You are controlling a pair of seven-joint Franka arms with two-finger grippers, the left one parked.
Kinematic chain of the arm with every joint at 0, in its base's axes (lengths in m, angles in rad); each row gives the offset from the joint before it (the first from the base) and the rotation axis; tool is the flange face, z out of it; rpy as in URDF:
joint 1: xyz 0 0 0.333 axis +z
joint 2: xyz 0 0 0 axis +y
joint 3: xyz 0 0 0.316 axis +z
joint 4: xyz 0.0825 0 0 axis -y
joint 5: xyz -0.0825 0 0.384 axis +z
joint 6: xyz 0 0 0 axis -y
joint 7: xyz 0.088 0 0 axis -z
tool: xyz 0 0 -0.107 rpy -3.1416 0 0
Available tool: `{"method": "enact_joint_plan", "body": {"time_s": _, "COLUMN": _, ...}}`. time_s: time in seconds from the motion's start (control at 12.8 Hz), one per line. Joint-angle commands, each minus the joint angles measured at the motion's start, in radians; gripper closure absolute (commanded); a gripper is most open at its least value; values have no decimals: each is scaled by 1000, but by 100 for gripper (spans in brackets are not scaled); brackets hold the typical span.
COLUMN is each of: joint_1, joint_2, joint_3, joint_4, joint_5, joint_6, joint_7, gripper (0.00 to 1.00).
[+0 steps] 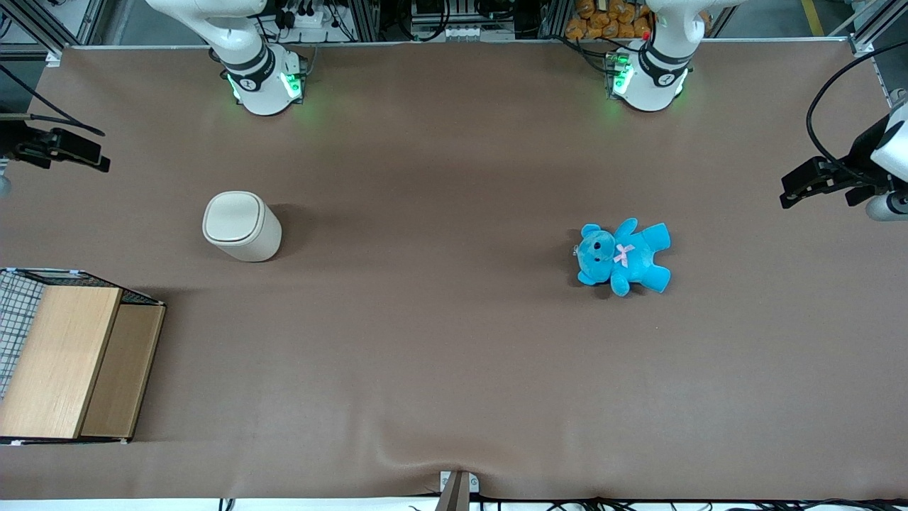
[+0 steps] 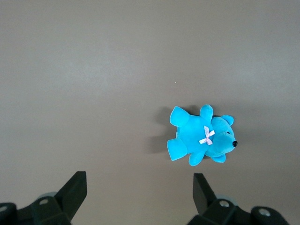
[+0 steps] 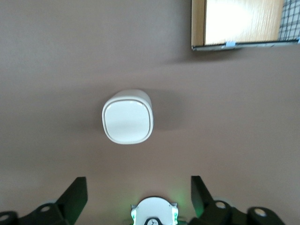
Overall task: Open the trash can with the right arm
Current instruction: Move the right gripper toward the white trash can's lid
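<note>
The trash can is standing upright on the brown table, its rounded-square lid lying flat and shut, at the working arm's end and nearer the front camera than the right arm's base. The pincer is hanging out at the table's edge at that same end, well apart from the trash can and touching nothing; in the front view it is showing only as a dark shape, side-on, so the set of its fingers is not readable there. The right wrist view is supplying that detail: the pincer is looking straight down with its two black fingers spread wide and nothing between them, the trash can sitting below, its lid facing the lens, and the arm's own base glowing green under it. That view is also catching a corner of the wooden box, which the front view is showing whole, the wooden box resting nearer the front camera than the trash can, with wire mesh along its outer side. The blue teddy is lying on its back toward the parked arm's end, well apart from the trash can; the left wrist view is showing the teddy close enough to make out a pink bow on its chest.
</note>
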Motion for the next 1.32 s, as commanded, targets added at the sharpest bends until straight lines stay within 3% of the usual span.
{"method": "enact_joint_plan", "body": {"time_s": 0.0, "joint_1": 15, "joint_2": -25, "joint_3": 6, "joint_4": -78, "joint_5": -3, "joint_6": -4, "joint_7": 29, "gripper": 27}}
{"method": "enact_joint_plan", "body": {"time_s": 0.31, "joint_1": 17, "joint_2": -37, "joint_3": 9, "joint_4": -208, "joint_5": 39, "joint_6": 38, "joint_7": 39, "gripper": 56}}
{"method": "enact_joint_plan", "body": {"time_s": 0.62, "joint_1": 19, "joint_2": -100, "joint_3": 7, "joint_4": -421, "joint_5": 42, "joint_6": 224, "joint_7": 37, "gripper": 89}}
{"method": "enact_joint_plan", "body": {"time_s": 0.86, "joint_1": 20, "joint_2": -100, "joint_3": 9, "joint_4": -529, "joint_5": 42, "joint_6": 343, "joint_7": 34, "gripper": 100}}
{"method": "enact_joint_plan", "body": {"time_s": 1.25, "joint_1": 19, "joint_2": -69, "joint_3": 7, "joint_4": -665, "joint_5": 42, "joint_6": 568, "joint_7": 10, "gripper": 100}}
